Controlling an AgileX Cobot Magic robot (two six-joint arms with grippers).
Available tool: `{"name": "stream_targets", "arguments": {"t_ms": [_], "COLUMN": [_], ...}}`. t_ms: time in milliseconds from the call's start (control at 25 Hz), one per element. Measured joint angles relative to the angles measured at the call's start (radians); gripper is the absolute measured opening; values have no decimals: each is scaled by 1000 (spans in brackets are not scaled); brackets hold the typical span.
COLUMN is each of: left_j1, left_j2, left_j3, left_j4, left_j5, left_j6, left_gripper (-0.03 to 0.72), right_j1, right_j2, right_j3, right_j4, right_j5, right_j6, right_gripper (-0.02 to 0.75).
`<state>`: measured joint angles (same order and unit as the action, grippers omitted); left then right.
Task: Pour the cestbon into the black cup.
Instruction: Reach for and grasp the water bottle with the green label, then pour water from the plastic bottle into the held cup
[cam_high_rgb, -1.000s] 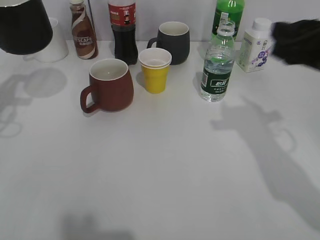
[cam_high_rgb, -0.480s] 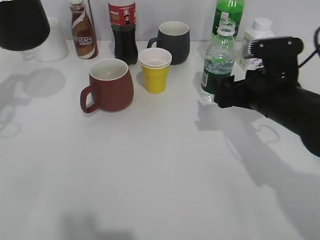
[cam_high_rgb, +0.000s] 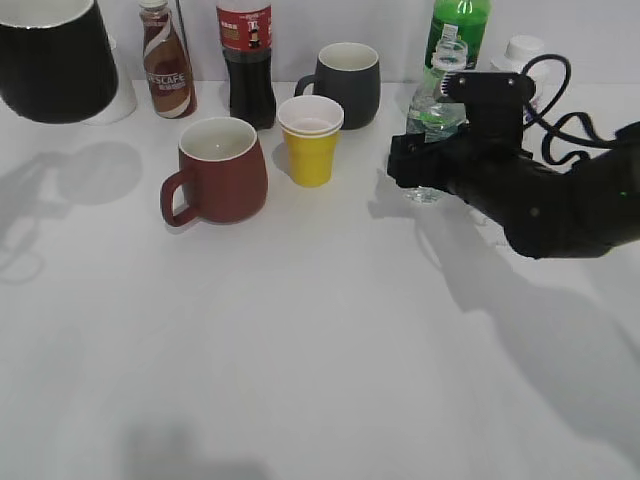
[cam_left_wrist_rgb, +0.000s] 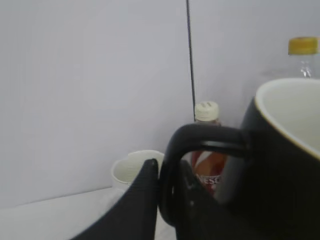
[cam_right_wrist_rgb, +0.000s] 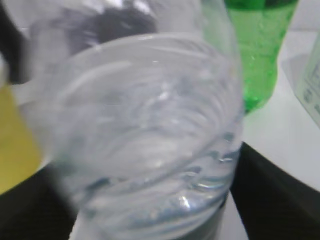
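Plastic beside matte ware
The cestbon (cam_high_rgb: 432, 110) is showing clear ribbed plastic; the black cup (cam_high_rgb: 55, 60) is looking matte.

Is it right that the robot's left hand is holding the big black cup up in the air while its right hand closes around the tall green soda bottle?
Not quite. The right hand is around the small clear water bottle, as the exterior view shows; the green soda bottle stands untouched behind it. The black cup is indeed held aloft on the left.
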<state>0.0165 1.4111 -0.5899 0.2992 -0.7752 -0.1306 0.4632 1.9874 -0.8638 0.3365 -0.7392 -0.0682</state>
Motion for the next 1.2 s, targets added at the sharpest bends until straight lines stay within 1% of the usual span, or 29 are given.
{"name": "stream_targets", "arguments": {"t_ms": [40, 80, 160, 200, 280, 360, 400, 520, 600, 680, 760, 920, 1000, 1120, 1200], "left_j1": [0, 0, 0, 0, 0, 0, 0, -17, -59, -118, -195, -343, -400, -460, -478], "left_j2": [-1, -1, -2, -2, -2, -3, -4, -5, -5, -5, -5, -5, -5, -3, 1], "left_j3": [0, 0, 0, 0, 0, 0, 0, 0, 0, 0, 0, 0, 0, 0, 0], "left_j4": [9, 20, 48, 69, 130, 190, 222, 306, 344, 362, 364, 314, 286, 250, 242], "left_j5": [1, 1, 1, 0, 0, 0, 0, 0, 7, 23, 58, 165, 204, 238, 247], "left_j6": [-9, -20, -45, -55, -83, -133, -155, -216, -227, -230, -231, -231, -231, -231, -233], "left_gripper": [48, 48, 48, 48, 48, 48, 48, 48, 48, 48, 48, 48, 48, 48, 48], "right_j1": [-3, -8, -11, -11, -13, -15, -15, -7, 5, 17, 27, 54, 73, 95, 100], "right_j2": [21, 35, 56, 56, 51, 20, -5, -107, -193, -262, -310, -347, -347, -347, -347], "right_j3": [-17, -30, -40, -44, -45, -45, -42, -39, -39, -40, -41, -41, -41, -41, -41], "right_j4": [15, 24, 28, 28, 25, -8, -52, -254, -404, -500, -576, -613, -617, -623, -625], "right_j5": [0, 0, -2, -2, 14, 77, 128, 240, 271, 281, 287, 303, 314, 318, 312], "right_j6": [0, -2, -16, -26, -36, -45, -48, -71, -83, -120, -204, -443, -538, -675, -767], "right_gripper": [646, 613, 477, 452, 452, 452, 452, 452, 452, 452, 452, 452, 452, 452, 452]}}
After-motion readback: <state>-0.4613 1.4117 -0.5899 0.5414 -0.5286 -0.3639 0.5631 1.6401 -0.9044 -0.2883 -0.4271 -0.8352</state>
